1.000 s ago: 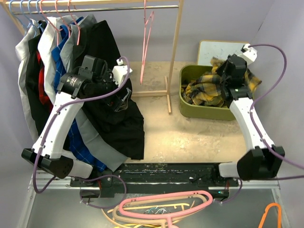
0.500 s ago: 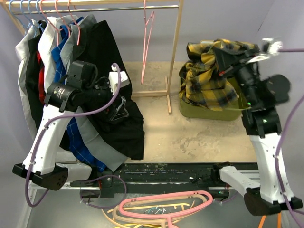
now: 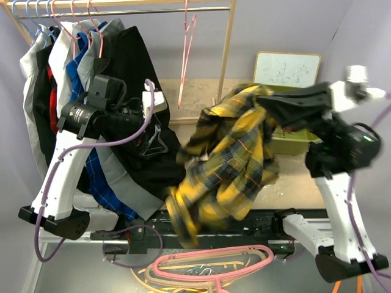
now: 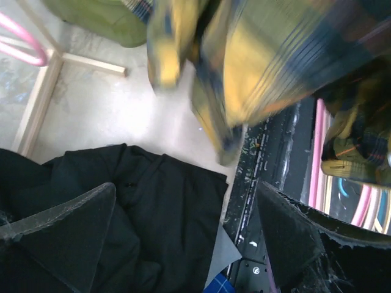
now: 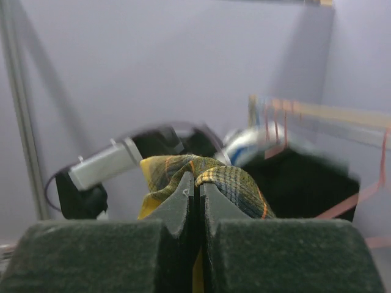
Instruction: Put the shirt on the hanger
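Note:
The yellow and black plaid shirt (image 3: 232,165) hangs bunched in the air over the middle of the table, held by its top. My right gripper (image 3: 269,105) is shut on a fold of it, and the right wrist view shows the jaws (image 5: 197,183) pinching the plaid cloth (image 5: 235,180). The thin pink wire hanger (image 3: 188,49) hangs bare on the rail, up and left of the shirt. My left gripper (image 3: 156,137) is open and empty in front of the hanging black shirt (image 3: 146,165). In the left wrist view its fingers (image 4: 61,226) spread over black cloth, with the plaid shirt (image 4: 275,55) blurred above.
A wooden rack (image 3: 225,61) holds several garments on the left of its rail. A green bin (image 3: 292,145) and a whiteboard (image 3: 287,68) stand at the back right. A thick pink hanger (image 3: 214,259) and an orange hanger (image 3: 348,278) lie in front of the arm bases.
My right arm lifted the plaid shirt out of the green bin and swung it left and forward over the table's middle. The left arm shifted only slightly.

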`<action>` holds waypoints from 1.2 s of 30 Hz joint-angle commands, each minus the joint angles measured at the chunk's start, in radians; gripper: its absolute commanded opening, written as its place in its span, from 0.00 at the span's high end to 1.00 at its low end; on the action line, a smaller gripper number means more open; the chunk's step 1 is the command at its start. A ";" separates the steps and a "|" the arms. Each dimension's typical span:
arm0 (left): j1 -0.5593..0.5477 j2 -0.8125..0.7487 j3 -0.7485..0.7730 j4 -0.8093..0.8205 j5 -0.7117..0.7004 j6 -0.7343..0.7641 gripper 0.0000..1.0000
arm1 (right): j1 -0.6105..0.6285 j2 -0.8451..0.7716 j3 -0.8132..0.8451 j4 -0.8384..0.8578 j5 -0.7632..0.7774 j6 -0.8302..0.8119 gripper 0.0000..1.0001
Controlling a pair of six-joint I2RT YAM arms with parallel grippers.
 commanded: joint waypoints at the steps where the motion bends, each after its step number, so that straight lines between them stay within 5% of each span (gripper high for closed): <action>1: 0.004 -0.057 -0.030 -0.064 0.138 0.108 0.01 | 0.015 0.081 -0.247 0.104 0.002 0.092 1.00; 11: 0.004 -0.098 -0.157 -0.040 0.086 0.125 0.01 | 0.029 0.244 -0.402 0.103 0.065 -0.022 1.00; 16: -0.040 -0.136 -0.311 0.122 -0.189 0.077 0.01 | 0.024 0.367 -0.369 -0.037 0.121 -0.133 0.95; 17: -0.057 -0.145 -0.331 0.159 -0.268 0.074 0.01 | 0.015 0.393 -0.352 -0.052 0.144 -0.140 0.72; 18: -0.071 -0.154 -0.349 0.189 -0.336 0.076 0.01 | 0.006 0.406 -0.337 -0.066 0.161 -0.144 0.27; 19: -0.086 -0.165 -0.375 0.229 -0.405 0.085 0.01 | 0.002 0.410 -0.333 -0.077 0.176 -0.147 0.03; 20: -0.096 -0.178 -0.396 0.281 -0.464 0.098 0.01 | 0.001 0.401 -0.327 -0.094 0.198 -0.159 0.00; 25: -0.154 -0.165 -0.458 0.477 -0.749 0.195 0.01 | 0.027 0.206 -0.299 -0.367 0.518 -0.383 0.00; 29: -0.239 -0.115 -0.565 0.615 -0.890 0.466 0.01 | 0.046 -0.007 -0.444 -0.461 0.774 -0.508 0.00; 33: -0.255 -0.048 -0.611 0.652 -0.776 0.687 0.01 | 0.180 -0.169 -0.515 -0.700 0.814 -0.886 0.00; 36: -0.256 0.017 -0.550 0.569 -0.575 0.754 0.01 | 0.264 -0.279 -0.503 -0.940 0.657 -1.095 0.00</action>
